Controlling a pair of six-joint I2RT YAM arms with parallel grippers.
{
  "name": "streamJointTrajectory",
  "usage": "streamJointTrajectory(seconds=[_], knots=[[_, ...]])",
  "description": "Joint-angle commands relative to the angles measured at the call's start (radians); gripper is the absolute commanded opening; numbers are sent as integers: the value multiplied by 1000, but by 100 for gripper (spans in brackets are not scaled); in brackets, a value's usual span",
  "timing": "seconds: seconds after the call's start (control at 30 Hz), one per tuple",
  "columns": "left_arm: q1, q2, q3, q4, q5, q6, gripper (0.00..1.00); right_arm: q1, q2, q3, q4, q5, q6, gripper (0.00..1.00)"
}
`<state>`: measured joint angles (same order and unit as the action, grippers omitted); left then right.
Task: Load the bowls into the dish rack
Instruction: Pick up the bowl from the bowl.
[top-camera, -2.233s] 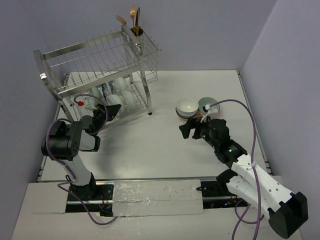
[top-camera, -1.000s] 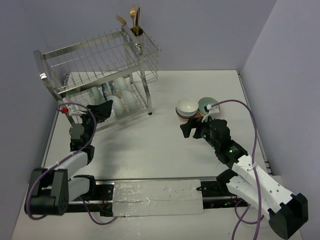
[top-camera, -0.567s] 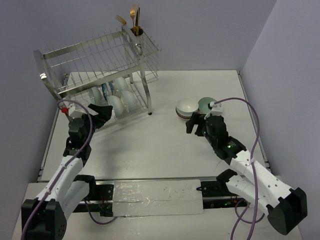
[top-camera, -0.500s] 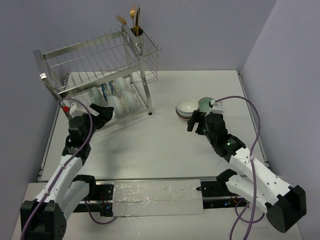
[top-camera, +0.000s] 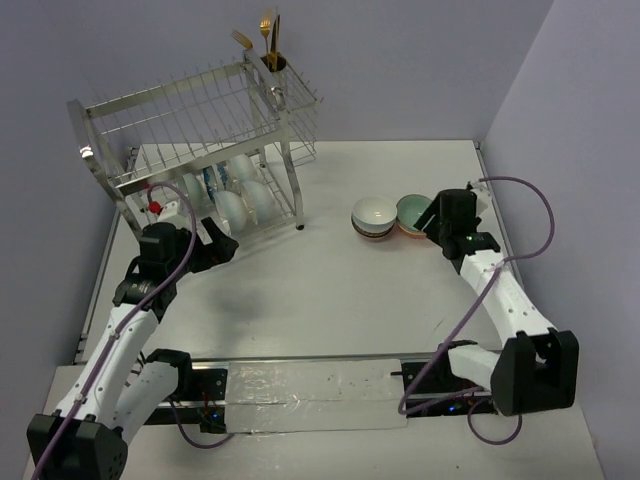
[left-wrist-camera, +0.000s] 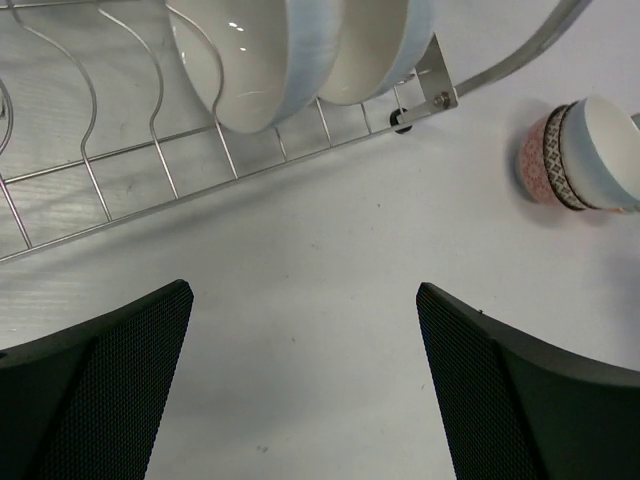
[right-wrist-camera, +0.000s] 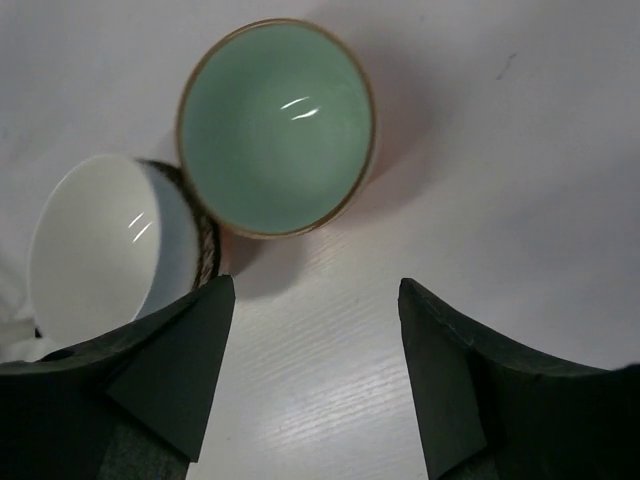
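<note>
The dish rack (top-camera: 190, 110) stands at the back left, with several white bowls (top-camera: 235, 205) on edge in its lower tier. Two of them (left-wrist-camera: 260, 50) show above the rack's wire floor (left-wrist-camera: 250, 172) in the left wrist view. My left gripper (top-camera: 225, 248) (left-wrist-camera: 303, 290) hangs open over bare table just in front of the rack. At the right a white bowl (top-camera: 372, 212) (right-wrist-camera: 110, 240) tops a brown-patterned stack, touching a teal-lined bowl (top-camera: 412, 210) (right-wrist-camera: 275, 125). My right gripper (top-camera: 430, 217) (right-wrist-camera: 315, 283) is open just short of the teal bowl, with nothing between its fingers.
Gold cutlery (top-camera: 268, 40) stands in a cup at the rack's back right corner. The rack's front right leg (top-camera: 300, 226) rests on the table between the two arms. The table's right edge (top-camera: 500, 230) runs close behind my right arm.
My left gripper has backed out of the rack's lower tier toward the table. My right arm has swung round to the right of the bowls, and its jaws have narrowed a little.
</note>
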<state>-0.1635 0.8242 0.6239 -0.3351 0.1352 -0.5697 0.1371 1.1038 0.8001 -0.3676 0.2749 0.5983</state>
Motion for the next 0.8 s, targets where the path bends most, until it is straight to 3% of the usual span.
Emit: streamJointTrajectory(seconds=[0.0, 0.13, 0.37, 0.77], knots=[[-5, -51, 56, -27, 92, 174, 99, -112, 79, 51, 18, -113, 66, 73], [-4, -98, 59, 13, 156, 224, 99, -201, 172, 85, 76, -111, 84, 69], [-5, -149, 65, -21, 81, 261, 99, -243, 362, 146, 134, -126, 80, 61], [-7, -140, 43, -7, 20, 266, 99, -246, 452, 188, 193, -146, 57, 49]])
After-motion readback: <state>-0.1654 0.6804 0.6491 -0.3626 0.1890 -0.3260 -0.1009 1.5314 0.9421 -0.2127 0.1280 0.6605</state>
